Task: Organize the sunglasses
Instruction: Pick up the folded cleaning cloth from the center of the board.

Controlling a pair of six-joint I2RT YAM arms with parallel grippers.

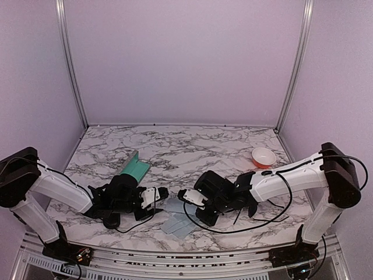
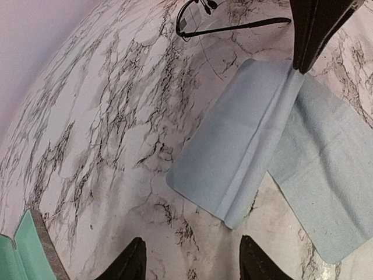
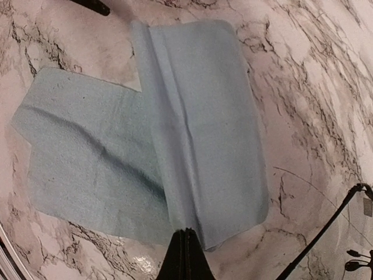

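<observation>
Lavender walls (image 1: 186, 58) and metal posts enclosed a marble table (image 1: 192, 146).

Containers: one green case (image 1: 134, 168) lay open at left of centre in the overhead frame, showing only its green lining. One red bowl (image 1: 263, 156) stood at the right, well apart from it, its inside plain white. A black rounded object (image 1: 111, 220) lay partly under the left arm, too hidden to identify.

Count: one pair of sunglasses (image 2: 233, 27) was visible, flat on the marble at the top of the left wrist frame, just beyond the cloth (image 3: 192, 116). The cloth showed two overlapping pale blue panels; whether it was one piece or two could not be told.

Left gripper (image 2: 192, 251) stood with fingers parted, nothing between them, short of the cloth. Right gripper (image 3: 183, 239) had its fingers pressed together, the tip meeting the cloth's folded edge; whether any fabric was pinched could not be told.

Edges: the cloth lay near the table's front edge at lower centre. The grippers faced each other, close but apart. Open marble ran across the upper middle of the overhead frame.
</observation>
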